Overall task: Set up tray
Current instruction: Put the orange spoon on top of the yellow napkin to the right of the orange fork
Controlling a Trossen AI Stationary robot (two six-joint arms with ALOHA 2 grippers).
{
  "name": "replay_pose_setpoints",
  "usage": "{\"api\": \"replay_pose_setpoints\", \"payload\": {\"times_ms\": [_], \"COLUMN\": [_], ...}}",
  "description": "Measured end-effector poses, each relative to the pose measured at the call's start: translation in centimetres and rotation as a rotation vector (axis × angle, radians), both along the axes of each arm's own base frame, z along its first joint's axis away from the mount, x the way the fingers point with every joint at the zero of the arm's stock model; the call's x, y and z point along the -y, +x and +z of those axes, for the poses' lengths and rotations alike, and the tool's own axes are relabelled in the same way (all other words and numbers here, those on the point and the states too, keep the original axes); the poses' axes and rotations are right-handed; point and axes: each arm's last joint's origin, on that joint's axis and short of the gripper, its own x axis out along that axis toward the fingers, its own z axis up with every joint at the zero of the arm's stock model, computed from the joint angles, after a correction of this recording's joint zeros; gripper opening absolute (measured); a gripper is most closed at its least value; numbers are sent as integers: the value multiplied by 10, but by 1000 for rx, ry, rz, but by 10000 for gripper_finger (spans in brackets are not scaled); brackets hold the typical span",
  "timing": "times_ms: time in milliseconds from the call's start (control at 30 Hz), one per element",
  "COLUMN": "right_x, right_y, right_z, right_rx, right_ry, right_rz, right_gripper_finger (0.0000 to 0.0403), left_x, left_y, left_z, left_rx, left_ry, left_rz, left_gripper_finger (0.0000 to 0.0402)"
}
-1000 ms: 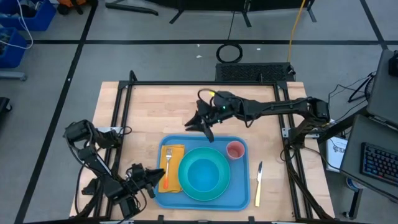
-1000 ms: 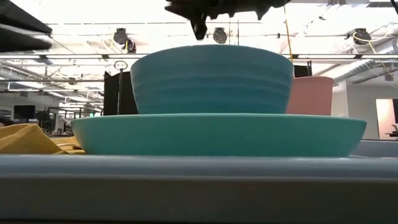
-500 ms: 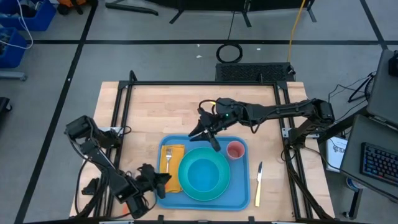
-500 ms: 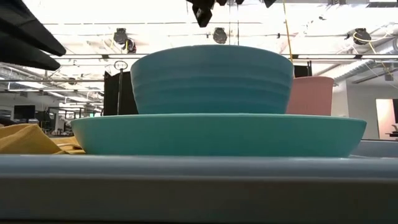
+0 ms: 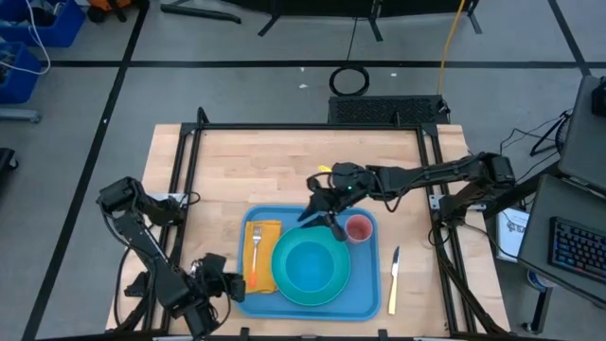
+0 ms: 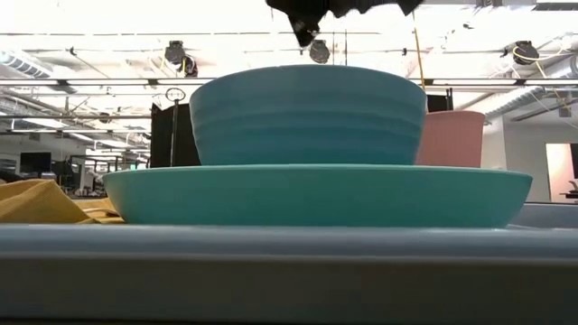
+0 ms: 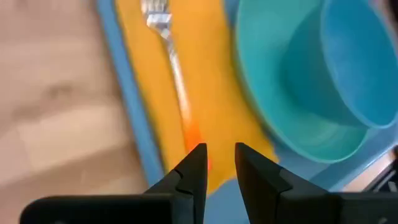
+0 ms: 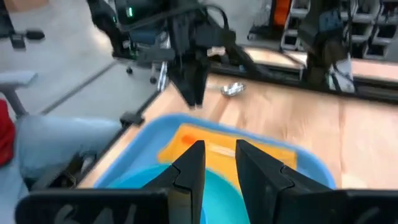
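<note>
The blue tray (image 5: 367, 284) lies near the table's front edge. On it a turquoise plate (image 5: 284, 275) carries a blue bowl (image 5: 312, 268). Left of the plate a yellow napkin (image 5: 267, 270) lies flat with a fork (image 5: 255, 248) on top, and a pink cup (image 5: 358, 228) stands at the far right. My left gripper (image 5: 230, 282) hovers off the tray's near left corner, open by a narrow gap, left of the fork's orange handle (image 7: 193, 134). My right gripper (image 5: 329, 220) hangs above the tray's far edge beside the cup, also narrowly open and empty.
A knife (image 5: 393, 280) with a yellow handle lies on the wood just right of the tray. A black frame (image 5: 303, 127) runs around the table top. Bare wood stretches beyond the tray's far edge.
My left gripper has drawn back from the napkin's near left part, sunk slightly and turned at the wrist. My right gripper has travelled toward the table's near and right edges, from beyond the tray's far edge to above it, close to the pink cup. The dishes have stayed put.
</note>
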Motion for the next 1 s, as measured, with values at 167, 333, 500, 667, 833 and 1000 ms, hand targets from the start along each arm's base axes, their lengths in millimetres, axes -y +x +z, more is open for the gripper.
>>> {"api": "replay_pose_setpoints", "payload": {"times_ms": [167,333,500,667,833,1000], "right_x": [4,12,13,12,12,12], "right_y": [-16,-30,-34,-32,-31,-31], "right_z": [-8,11,18,17,17,17], "right_rx": [47,159,192,217,217,215], "right_ry": [-19,-34,-73,-95,-96,-95], "right_rz": [-4,-68,-124,-111,-112,-108], "right_gripper_finger": [79,79,79,79,79,79], "left_x": [4,12,16,17,20,24], "left_y": [-4,-9,-12,-22,-33,-40], "left_z": [-3,2,10,10,10,-2], "left_rx": [-163,-206,-256,-429,-450,-661], "left_ry": [-152,-219,-246,-287,-272,-296], "left_rz": [32,35,37,58,61,126], "left_gripper_finger": [72,27,7,56,119,166]}}
